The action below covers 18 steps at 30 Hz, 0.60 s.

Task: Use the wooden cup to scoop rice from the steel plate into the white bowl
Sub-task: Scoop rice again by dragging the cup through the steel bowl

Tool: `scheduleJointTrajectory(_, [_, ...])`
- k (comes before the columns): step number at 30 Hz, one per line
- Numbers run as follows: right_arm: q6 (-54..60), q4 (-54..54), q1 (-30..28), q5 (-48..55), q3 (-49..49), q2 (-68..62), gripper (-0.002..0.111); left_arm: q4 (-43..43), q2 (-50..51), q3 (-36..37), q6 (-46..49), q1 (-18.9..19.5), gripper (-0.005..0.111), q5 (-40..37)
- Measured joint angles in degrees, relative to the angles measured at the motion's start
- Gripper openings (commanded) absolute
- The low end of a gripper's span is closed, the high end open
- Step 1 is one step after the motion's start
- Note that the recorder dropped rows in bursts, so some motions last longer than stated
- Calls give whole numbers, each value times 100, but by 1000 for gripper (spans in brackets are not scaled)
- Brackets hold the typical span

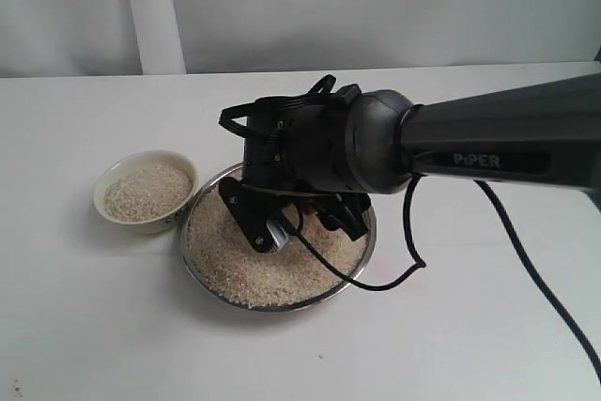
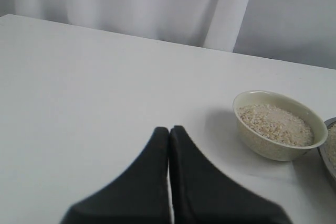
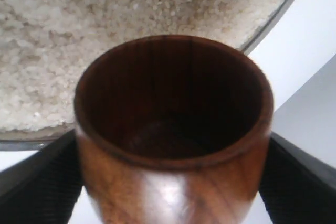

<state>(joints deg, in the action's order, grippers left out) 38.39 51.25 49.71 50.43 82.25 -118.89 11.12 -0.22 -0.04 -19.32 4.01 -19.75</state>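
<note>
Wood-brown and empty, the wooden cup is clamped by the right gripper, mouth aimed at the rice in the steel plate for scooping, with the white bowl at the plate's 9 o'clock.

Prob. empty wooden cup over rice

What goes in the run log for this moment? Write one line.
right claw: shut on wooden cup, empty, over steel plate | rice: in plate and white bowl | left claw: shut, holding nothing
</note>
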Motion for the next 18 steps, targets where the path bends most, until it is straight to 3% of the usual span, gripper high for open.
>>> scheduleJointTrajectory(18, [9, 259, 0, -156, -3, -313, 0, 0, 0, 0, 0, 0, 0, 0])
